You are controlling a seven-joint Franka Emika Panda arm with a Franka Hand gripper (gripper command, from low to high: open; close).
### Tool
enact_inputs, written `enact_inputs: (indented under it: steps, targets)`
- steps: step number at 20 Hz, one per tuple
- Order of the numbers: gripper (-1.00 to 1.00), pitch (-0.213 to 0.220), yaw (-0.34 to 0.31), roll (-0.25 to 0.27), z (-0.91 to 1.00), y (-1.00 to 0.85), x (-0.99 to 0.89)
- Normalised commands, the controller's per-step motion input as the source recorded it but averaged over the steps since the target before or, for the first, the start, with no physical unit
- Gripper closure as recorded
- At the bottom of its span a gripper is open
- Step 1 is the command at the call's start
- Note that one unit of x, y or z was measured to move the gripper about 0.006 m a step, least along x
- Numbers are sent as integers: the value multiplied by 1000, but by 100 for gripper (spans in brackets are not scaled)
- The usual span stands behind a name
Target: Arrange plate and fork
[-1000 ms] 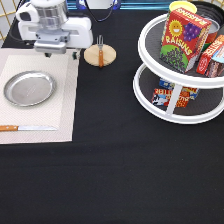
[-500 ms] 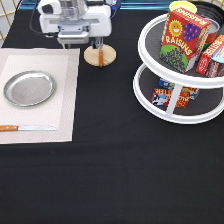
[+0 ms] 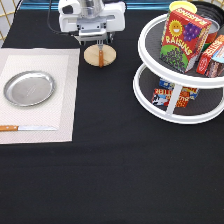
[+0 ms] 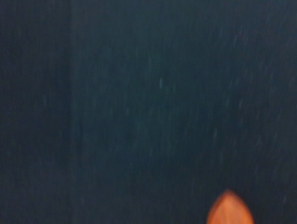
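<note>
Setting: a black table is being viewed from above, with a pale placemat [image 3: 37, 95] lying at the exterior view's left.
Plate: the plate [image 3: 29, 88] is lying flat on the placemat, in its upper half, and is being touched by nothing.
Knife: a knife [image 3: 25, 128] is lying along the placemat's lower edge, well apart from the plate.
Fork: the fork [image 3: 101, 55] is resting across a small wooden disc [image 3: 99, 55] near the exterior view's top, just beside the placemat's upper right corner. Its brown handle is being shown pointing down the picture.
Gripper: the gripper [image 3: 99, 41] is being held directly over the fork and disc. It is released, not clenched.
Wrist view: mostly dark cloth is being shown, with an orange-brown tip [image 4: 228, 206] at one edge – probably the fork handle, though this cannot be confirmed.
Rack: a white two-tier round rack [image 3: 177, 75] is standing at the exterior view's right, with a raisin box [image 3: 184, 40] being carried on its upper tier.
Handling, as judged: the fork is likely light and stiff – the wooden handle is probably offering better grip than the slippery metal tines, so the handle's middle is being judged the best hold. The plate is looking thin, rigid and slick, sitting low, so only its rim is offering any purchase.
</note>
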Motion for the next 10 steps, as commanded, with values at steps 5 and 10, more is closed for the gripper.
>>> enact_inputs:
  steps: [5,10]
  targets:
    - [-100,-81,1,-50,-497,22,-471]
    - [-100,-63,48,-88,-300,234,-35]
